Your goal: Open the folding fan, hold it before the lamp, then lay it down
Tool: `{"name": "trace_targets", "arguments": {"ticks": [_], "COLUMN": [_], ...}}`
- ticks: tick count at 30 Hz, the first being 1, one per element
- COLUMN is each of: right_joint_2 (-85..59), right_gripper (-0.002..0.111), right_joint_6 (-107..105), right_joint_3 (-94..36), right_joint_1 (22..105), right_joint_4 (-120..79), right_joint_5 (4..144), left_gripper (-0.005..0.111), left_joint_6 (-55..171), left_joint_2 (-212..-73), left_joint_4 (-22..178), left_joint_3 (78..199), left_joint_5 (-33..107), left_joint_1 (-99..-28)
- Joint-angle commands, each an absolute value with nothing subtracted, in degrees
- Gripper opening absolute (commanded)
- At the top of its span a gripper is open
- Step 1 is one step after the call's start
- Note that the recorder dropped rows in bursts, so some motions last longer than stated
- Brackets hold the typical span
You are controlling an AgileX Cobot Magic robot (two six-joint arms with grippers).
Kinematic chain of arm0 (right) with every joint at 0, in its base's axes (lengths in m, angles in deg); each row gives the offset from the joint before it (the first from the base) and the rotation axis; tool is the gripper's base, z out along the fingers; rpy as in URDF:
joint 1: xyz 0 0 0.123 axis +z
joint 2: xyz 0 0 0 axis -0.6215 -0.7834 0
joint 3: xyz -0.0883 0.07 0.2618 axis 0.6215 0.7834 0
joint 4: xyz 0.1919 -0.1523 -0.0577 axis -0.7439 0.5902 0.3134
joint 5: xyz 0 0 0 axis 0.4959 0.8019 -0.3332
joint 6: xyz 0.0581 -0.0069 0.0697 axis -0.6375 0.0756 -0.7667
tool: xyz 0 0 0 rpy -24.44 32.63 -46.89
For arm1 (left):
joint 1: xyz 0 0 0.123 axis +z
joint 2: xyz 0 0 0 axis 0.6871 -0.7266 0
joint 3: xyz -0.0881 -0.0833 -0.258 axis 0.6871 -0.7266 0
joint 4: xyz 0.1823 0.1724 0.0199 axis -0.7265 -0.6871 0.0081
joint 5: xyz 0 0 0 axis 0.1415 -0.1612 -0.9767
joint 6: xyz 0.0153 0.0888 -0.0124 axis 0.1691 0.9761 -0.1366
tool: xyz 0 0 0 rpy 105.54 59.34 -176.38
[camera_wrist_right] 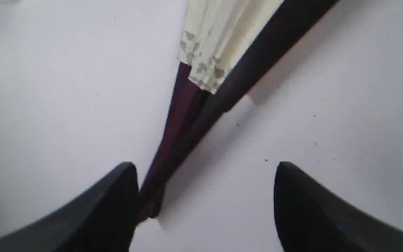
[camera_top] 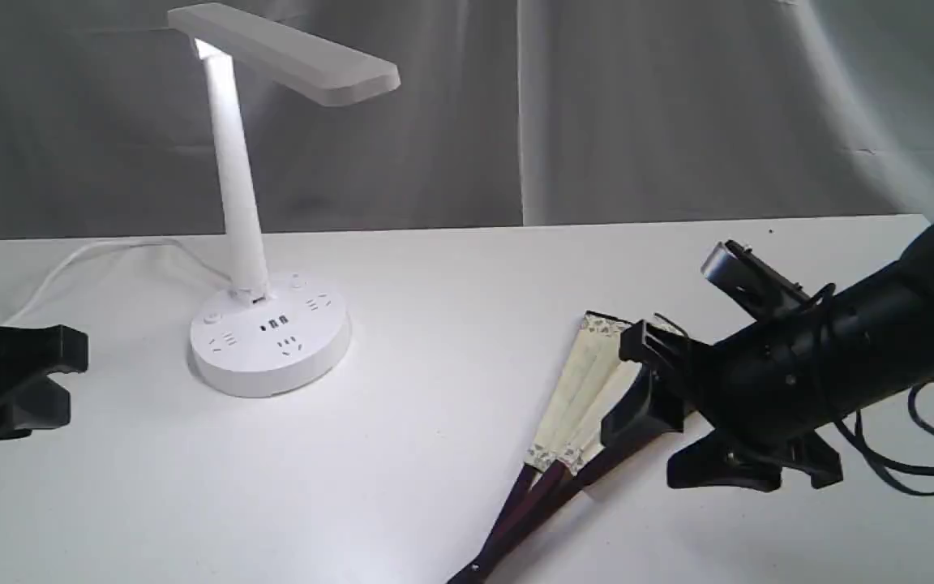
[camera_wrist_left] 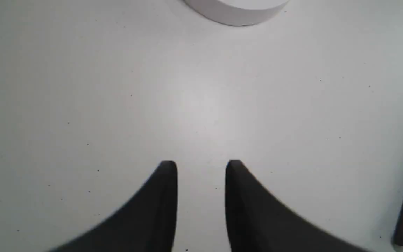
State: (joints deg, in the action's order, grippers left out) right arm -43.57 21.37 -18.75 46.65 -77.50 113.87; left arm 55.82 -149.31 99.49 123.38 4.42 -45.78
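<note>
Right wrist view puts the right gripper (camera_wrist_right: pixel 205 164) low over the table (camera_wrist_right: pixel 345 105) with its jaws spread wide and nothing between them but bare surface. One finger sits just beside the dark rib end of the folding fan (camera_wrist_right: pixel 219 42); whether it touches I cannot tell. The exterior view agrees: the jaws stand apart at the fan's outer guard, gripping nothing.

The left gripper (camera_wrist_left: pixel 201 162) hangs over empty tabletop with a narrow gap between its fingers, holding nothing, and the round base of the lamp (camera_wrist_left: pixel 236 10) lies ahead of it.

The fan lies flat on the table, only a few pleats spread (more shut than open), its maroon ribs converging toward the near edge. It rests well apart from the lamp, off to the right-hand side in the exterior view.

My judgement is that the fan is light and will slide readily on the smooth top if nudged. The paper leaf is thin and would crease or tear under a pinch, while the wooden guards are stiff and narrow. The sound hold is on an outer guard, down where the bare ribs show below the paper. Opening it likely needs one gripper on each guard.
</note>
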Motion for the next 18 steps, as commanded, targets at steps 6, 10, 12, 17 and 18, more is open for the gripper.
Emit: {"name": "trace_targets", "arguments": {"ticks": [6, 10, 12, 17, 18], "right_joint_2": [-42.8, -42.8, -42.8, -44.1, -44.7], "right_gripper": [0.057, 0.053, 0.050, 0.048, 0.048], "right_joint_6": [22.8, 23.0, 23.6, 26.8, 28.3], "right_joint_3": [-12.7, -11.8, -11.8, -11.8, -11.8], "right_joint_1": [46.5, 46.6, 46.6, 46.6, 46.6], "right_joint_4": [-90.0, -92.6, -95.4, -102.7, -104.0], "right_joint_5": [101.4, 98.7, 98.5, 99.3, 99.9], "left_gripper": [0.025, 0.025, 0.025, 0.025, 0.025], "left_joint_6": [55.9, 55.8, 55.8, 55.8, 55.8], "left_joint_2": [-149.4, -149.4, -149.4, -149.4, -149.4], "left_joint_4": [99.8, 99.9, 100.3, 101.1, 101.1], "left_joint_3": [123.7, 123.7, 123.7, 123.7, 123.7], "left_joint_5": [4.8, 4.8, 4.8, 4.8, 4.8], "left_joint_1": [-45.6, -45.6, -45.6, -45.6, -45.6]}}
